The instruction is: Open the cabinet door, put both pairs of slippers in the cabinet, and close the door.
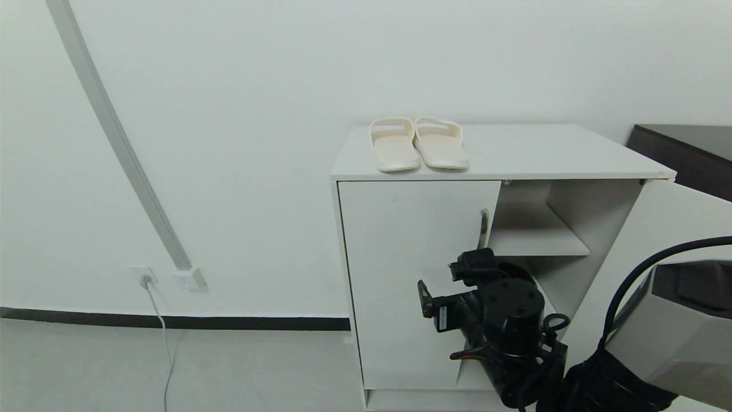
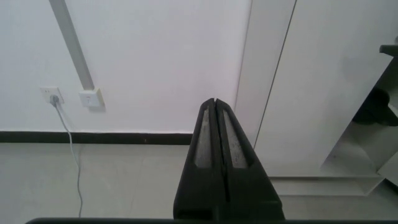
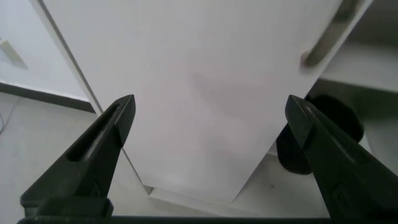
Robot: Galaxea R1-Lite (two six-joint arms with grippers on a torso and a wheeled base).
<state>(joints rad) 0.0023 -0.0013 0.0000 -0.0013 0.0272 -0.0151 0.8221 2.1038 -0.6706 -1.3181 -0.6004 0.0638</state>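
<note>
Overhead, I see slippers (image 1: 418, 144) on the cabinet (image 1: 543, 151), right door (image 1: 629, 229) open; wrist cams: right gripper (image 3: 208, 118) spread, left gripper (image 2: 214, 106) together.

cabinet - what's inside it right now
Through the open right door of the cabinet, a white shelf shows, and below it a dark object; what it is cannot be told. The closed left door hides the rest.

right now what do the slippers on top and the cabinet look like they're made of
Slippers: cream, matte, thick one-piece moulded shape with rounded edges; probably foam or soft rubber.
Cabinet: flat white panels with square edges and a faint sheen; likely laminated board, though painted wood can't be ruled out.
Handle: slim grey bar with a dull shine, seemingly metal.
</note>
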